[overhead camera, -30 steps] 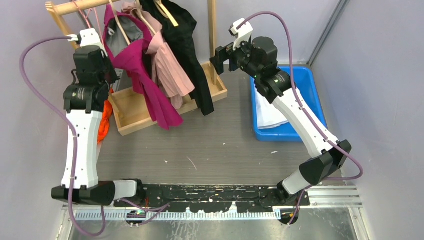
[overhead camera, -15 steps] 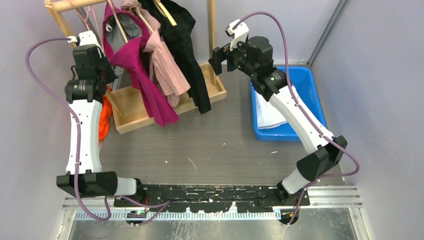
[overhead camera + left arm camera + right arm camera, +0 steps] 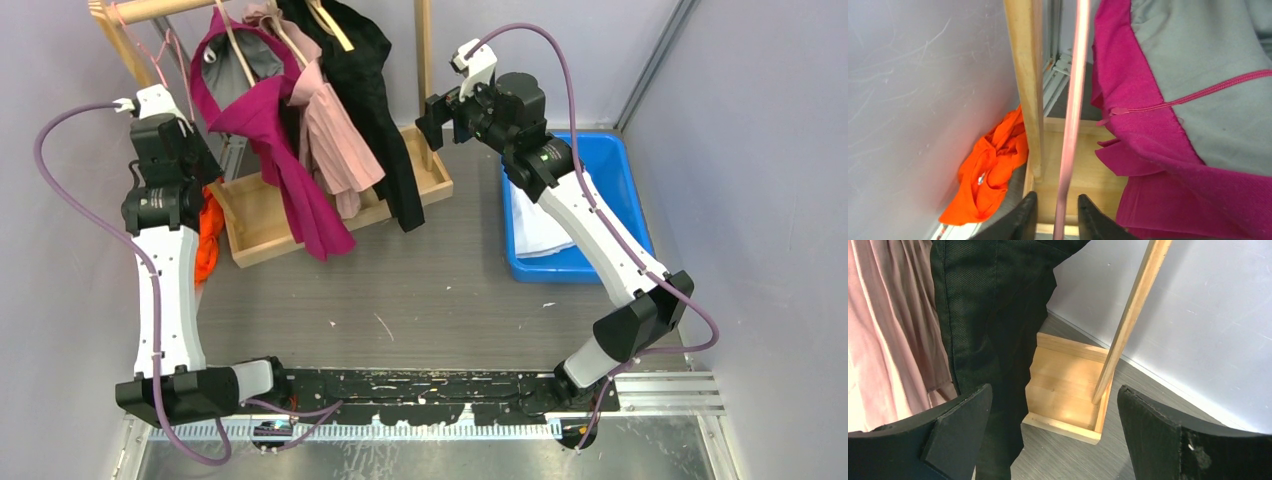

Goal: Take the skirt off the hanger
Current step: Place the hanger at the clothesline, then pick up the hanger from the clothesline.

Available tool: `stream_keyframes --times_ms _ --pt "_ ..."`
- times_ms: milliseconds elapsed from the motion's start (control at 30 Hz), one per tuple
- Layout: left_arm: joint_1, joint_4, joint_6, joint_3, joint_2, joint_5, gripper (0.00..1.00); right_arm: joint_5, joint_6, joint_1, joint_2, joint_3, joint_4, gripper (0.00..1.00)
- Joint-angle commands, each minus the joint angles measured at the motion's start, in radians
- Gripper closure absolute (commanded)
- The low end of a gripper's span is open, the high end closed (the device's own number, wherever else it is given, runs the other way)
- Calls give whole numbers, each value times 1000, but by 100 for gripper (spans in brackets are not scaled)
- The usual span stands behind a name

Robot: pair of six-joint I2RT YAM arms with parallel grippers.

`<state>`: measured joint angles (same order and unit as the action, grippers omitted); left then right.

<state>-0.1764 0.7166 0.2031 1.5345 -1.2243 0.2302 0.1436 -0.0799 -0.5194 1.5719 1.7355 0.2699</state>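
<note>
- The skirt (image 3: 285, 160) was dark pink with a grey inside, and it hung at the left end of the wooden rack (image 3: 425, 70), on its hanger.
- Its bottom drooped past the front edge of the rack's wooden tray (image 3: 255, 225).
- The left gripper (image 3: 1057, 199) was up beside the skirt, by the rack's left post.
- Its two fingers (image 3: 1025, 220) were a little apart, with a thin pink bar (image 3: 1071, 100) between them. They did not squeeze it.
- An orange cloth (image 3: 988, 175) lay on the floor by the wall, just left of the tray.
- A light pink dress (image 3: 335, 135) and a black one (image 3: 375, 90) hung to the right of the skirt.
- The right gripper (image 3: 1053, 390) was spread wide and held nothing. It was near the black one and the right post.
- A blue bin (image 3: 615, 165) with white cloth (image 3: 535, 228) sat to the right.
</note>
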Motion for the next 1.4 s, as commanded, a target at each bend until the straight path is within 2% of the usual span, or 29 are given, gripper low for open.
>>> stream_keyframes --times_ms 0,133,267,533,667,833,967,1167,1367 --pt "-11 2 -5 35 39 -21 53 12 -1 4 -11 18 -53 0" --pt "-11 20 -7 61 86 -35 20 13 -6 4 -9 14 -48 0" --pt "-11 54 -4 99 143 -53 5 22 -13 4 -2 19 -39 0" --pt "-11 152 13 193 270 -85 1 30 -32 4 5 21 -13 0" --pt "-11 114 71 201 280 -156 0 16 -33 4 16 23 -14 0" --pt "-11 -37 176 218 132 -243 0 -7 -46 4 27 33 -15 0" --pt "-2 -140 239 255 16 -247 1 -21 -57 5 42 46 -13 0" --pt "130 -201 215 354 -126 -105 0 -55 -102 4 60 74 3 0" --pt "235 -169 167 475 -208 -21 1 -63 -113 15 58 70 3 0"
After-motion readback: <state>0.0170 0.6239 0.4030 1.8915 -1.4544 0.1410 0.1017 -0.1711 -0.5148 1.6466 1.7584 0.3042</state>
